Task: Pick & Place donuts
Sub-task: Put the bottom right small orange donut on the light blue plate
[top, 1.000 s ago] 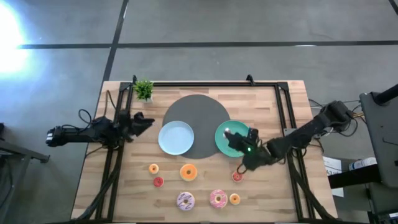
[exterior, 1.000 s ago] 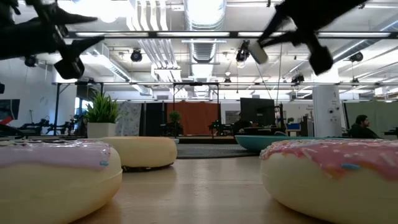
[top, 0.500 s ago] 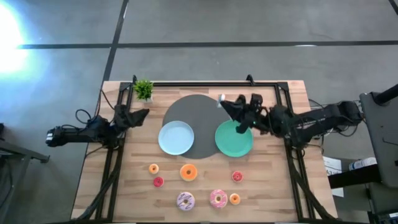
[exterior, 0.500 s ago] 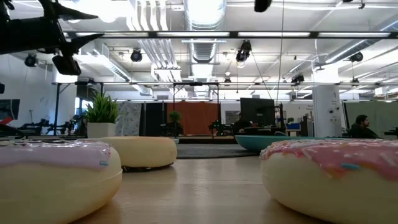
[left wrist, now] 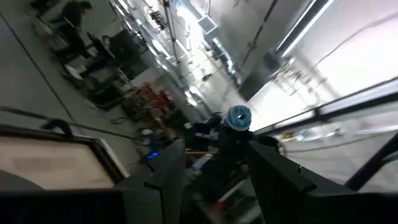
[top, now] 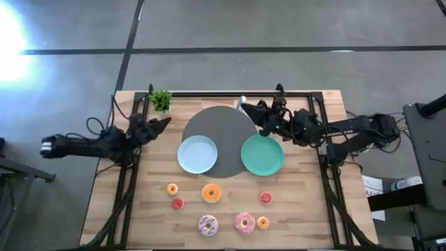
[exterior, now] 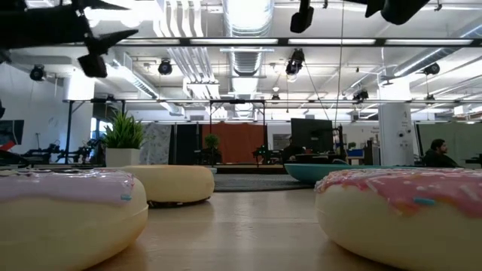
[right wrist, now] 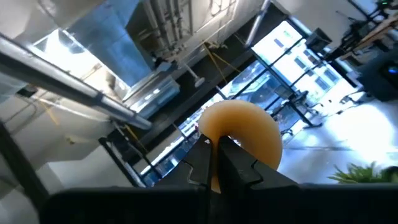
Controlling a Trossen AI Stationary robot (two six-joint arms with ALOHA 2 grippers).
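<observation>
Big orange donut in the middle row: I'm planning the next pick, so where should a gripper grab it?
The big orange donut lies flat, hole up, apart from the tiny orange donut and tiny red donut. Probably come straight down and pinch one side of the ring, one finger in the hole, one outside.

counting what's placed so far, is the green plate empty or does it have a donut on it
Empty. The high view shows the green plate bare, with seven donuts on the wood below it. The right gripper holds a blue donut aloft.
</observation>
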